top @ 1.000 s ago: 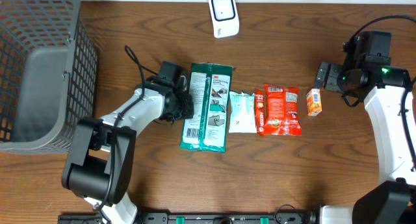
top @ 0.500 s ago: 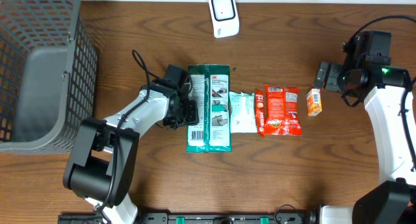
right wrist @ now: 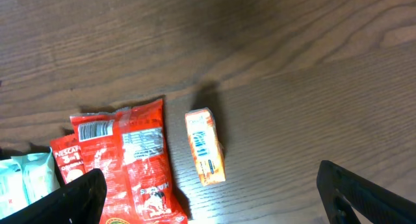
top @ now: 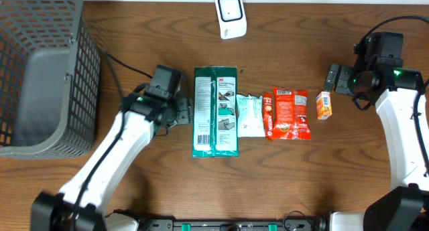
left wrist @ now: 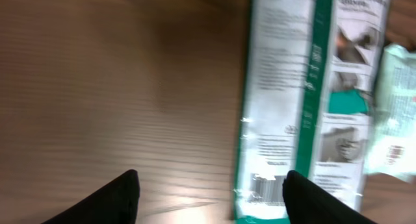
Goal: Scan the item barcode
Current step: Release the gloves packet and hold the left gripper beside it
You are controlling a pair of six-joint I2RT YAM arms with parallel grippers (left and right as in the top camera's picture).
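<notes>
Left gripper point(top: 181, 114) let go, fingers spread, backed off leftward; green packet point(top: 216, 110) lay flat, squared up, short of the scanner point(top: 230, 15); right gripper point(top: 332, 78) wide open; I judged barcode unscanned.

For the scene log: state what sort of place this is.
Probably a mock checkout bench: a white barcode scanner on the wooden table, a row of packaged goods including a red Nescafe pack, and a grey mesh basket.

Mock shop checkout: scanner point(top: 230, 15), plastic basket point(top: 86, 70), packaged goods point(top: 289, 114), wooden table point(top: 134, 30)
</notes>
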